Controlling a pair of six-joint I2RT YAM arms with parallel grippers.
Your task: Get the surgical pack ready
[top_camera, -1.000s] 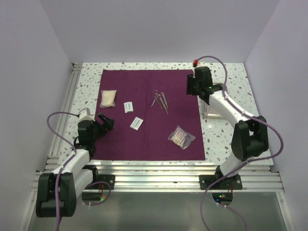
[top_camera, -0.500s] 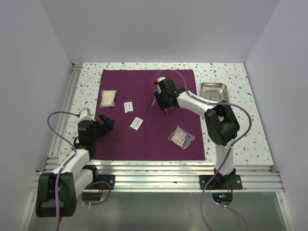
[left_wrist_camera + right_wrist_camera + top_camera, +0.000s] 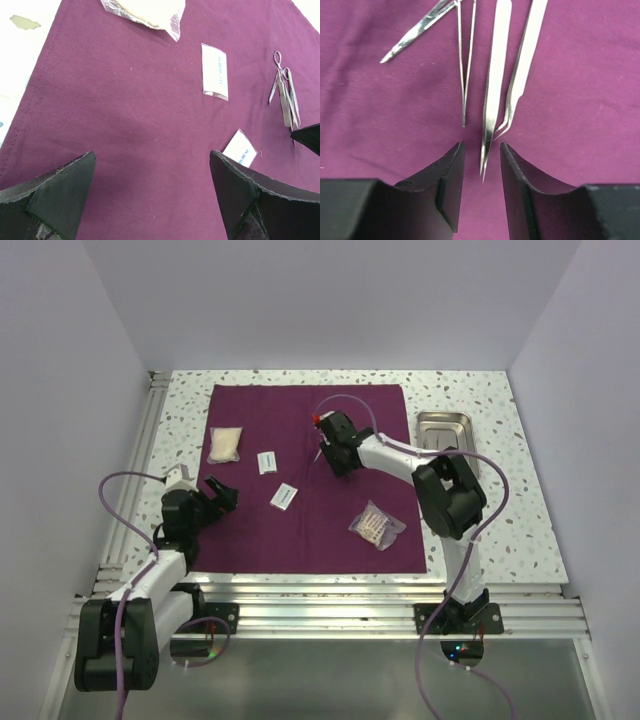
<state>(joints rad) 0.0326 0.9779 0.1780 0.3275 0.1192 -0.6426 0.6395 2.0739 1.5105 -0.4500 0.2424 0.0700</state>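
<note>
We judge the job barely begun: the plum-maroon fabric drape (image 3: 300, 530) lies spread flat and unfolded beneath the right gripper (image 3: 480, 155). A gauze packet (image 3: 225, 444), two small white sachets (image 3: 267, 462), a clear plastic pouch (image 3: 377, 524) and slim steel tweezers (image 3: 496, 75) lie loose on it, and the shiny steel tray (image 3: 445, 415) stands well off to that gripper's right. Gathering and wrapping all seem left. The right gripper sits low, fingers narrowly parted either side of the tweezers' tip, not yet pinching. The left gripper (image 3: 152, 160) hangs spread wide above the drape, holding nothing.
</note>
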